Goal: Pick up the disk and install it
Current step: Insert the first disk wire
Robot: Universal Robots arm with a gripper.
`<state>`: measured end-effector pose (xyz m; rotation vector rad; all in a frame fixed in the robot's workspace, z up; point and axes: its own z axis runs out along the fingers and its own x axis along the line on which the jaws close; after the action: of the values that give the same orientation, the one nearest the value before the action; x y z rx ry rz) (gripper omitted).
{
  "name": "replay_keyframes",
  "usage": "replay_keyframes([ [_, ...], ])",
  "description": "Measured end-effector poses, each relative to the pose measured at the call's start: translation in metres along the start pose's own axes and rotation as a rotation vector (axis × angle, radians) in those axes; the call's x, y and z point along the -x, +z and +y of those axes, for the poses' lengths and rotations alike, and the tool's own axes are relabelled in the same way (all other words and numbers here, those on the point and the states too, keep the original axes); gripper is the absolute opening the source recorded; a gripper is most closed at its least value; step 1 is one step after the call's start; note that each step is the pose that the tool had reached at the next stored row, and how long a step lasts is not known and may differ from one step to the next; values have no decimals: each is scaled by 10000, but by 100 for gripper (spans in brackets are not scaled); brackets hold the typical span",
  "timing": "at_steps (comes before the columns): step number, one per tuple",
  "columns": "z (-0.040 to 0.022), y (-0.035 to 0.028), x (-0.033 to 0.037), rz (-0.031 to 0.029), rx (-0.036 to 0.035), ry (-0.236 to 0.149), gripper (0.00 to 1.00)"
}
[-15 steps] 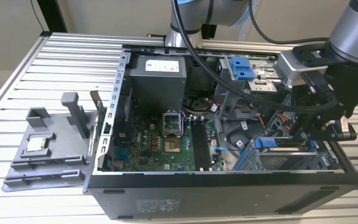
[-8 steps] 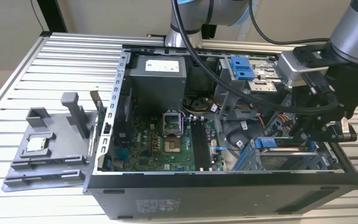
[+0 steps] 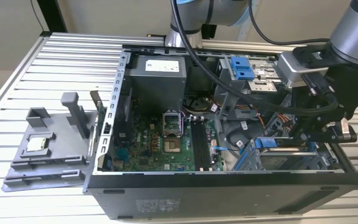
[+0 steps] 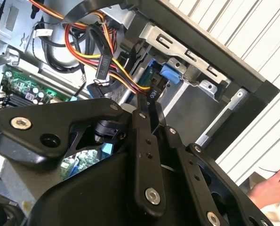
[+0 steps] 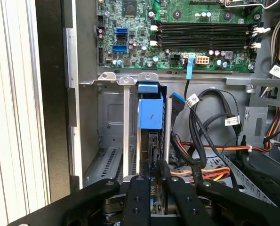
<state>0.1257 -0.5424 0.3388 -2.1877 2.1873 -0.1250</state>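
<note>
the black claw (image 5: 153, 181), nearly shut, grips the black cable plug at the end of the blue-framed silver disk (image 5: 149, 113), which looks mostly down in the grey metal cage (image 3: 291, 158) at the exterior view's 4 o'clock.

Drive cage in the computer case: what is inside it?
Inside the drive cage, the disk stands on edge in one slot, blue frame showing, with the gripper shut on the cable plug at its end. The neighbouring slot shows bare metal. The gripper covers the disk's near end.
</note>
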Motion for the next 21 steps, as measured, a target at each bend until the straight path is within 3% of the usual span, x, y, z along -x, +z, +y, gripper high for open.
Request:
replay_keyframes([
  [21,19,-23,16,-10,-1,2,0],
])
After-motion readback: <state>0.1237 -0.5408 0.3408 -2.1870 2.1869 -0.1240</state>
